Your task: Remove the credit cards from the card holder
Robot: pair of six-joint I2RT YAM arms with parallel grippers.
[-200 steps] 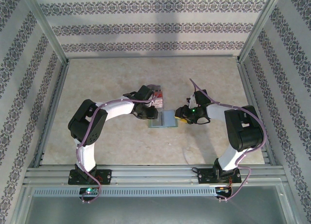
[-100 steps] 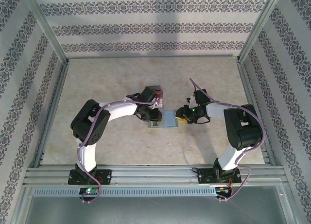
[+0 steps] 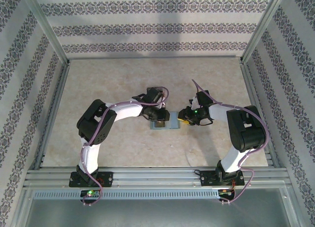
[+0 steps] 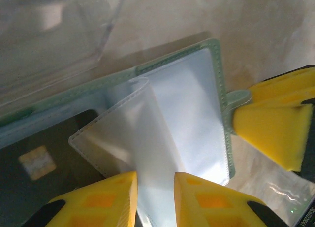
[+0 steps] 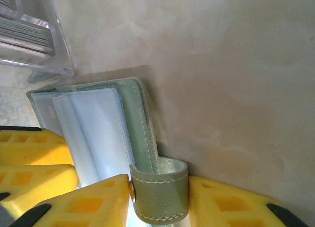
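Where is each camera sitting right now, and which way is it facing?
Top external: above and behind the bases, looking down on the table; left arm and right arm meet over the card holder.
Left wrist: on the left arm, facing down past the left fingers at the clear sleeves and a dark credit card.
Right wrist: on the right arm, facing down past the right fingers at the strap between them.
Shared: both wrist views show the card holder and the opposite arm's fingers.

Grey-green card holder (image 5: 142,123), bluish pockets (image 4: 192,118), dark grey card (image 4: 19,187)
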